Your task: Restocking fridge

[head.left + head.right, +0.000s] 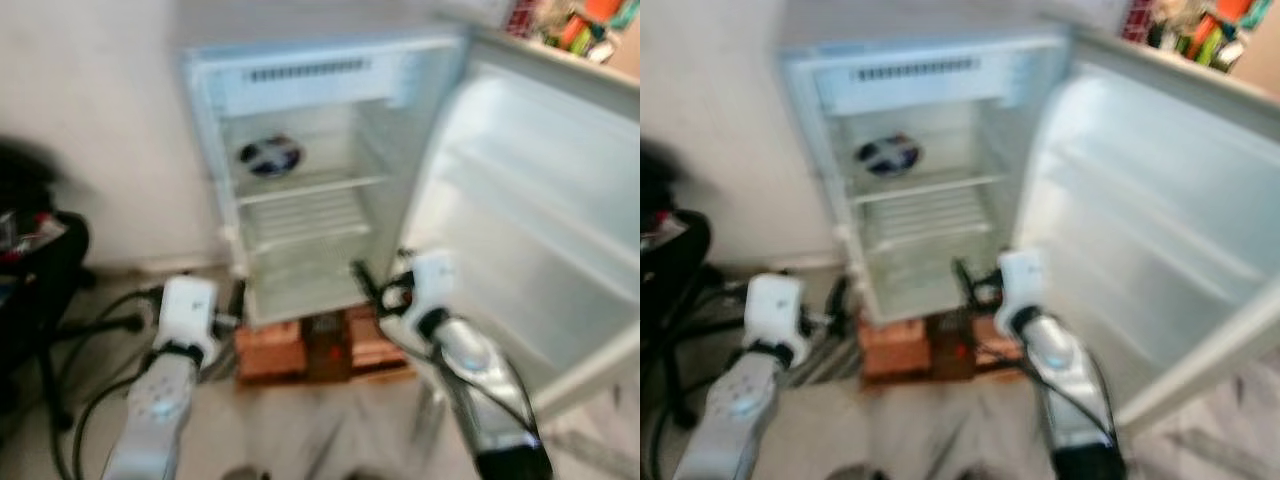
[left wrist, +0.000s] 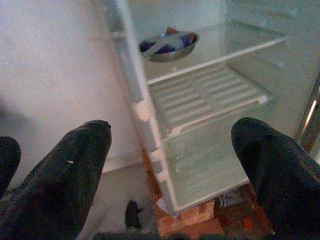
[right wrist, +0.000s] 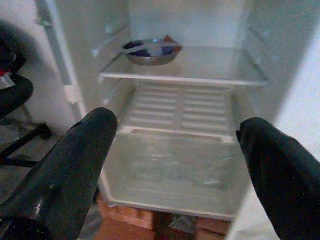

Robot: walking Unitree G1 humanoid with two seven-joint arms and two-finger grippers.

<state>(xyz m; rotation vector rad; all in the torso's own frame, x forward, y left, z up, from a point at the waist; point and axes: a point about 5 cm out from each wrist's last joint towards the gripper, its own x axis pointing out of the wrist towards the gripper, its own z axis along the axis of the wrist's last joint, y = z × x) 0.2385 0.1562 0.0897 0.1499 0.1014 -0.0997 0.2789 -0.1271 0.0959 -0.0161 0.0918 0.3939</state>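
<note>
A small white fridge (image 1: pixel 225 150) stands open before me, its door (image 1: pixel 540 200) swung out to the right. On its upper glass shelf (image 3: pixel 210 75) sits a metal bowl (image 1: pixel 270 157) with something blue and white in it. Below are a ribbed shelf (image 2: pixel 210 95) and a clear drawer (image 3: pixel 170 165). My left gripper (image 2: pixel 172 135) is held low in front of the fridge's left edge, open with nothing in it. My right gripper (image 3: pixel 177 127) faces the fridge interior at drawer height, also open with nothing between its fingers.
The fridge rests on reddish bricks (image 1: pixel 270 350). A black chair (image 1: pixel 40 270) stands to my left. Colourful items (image 1: pixel 575 30) sit at the top right behind the door. The wide-open door hems in my right arm.
</note>
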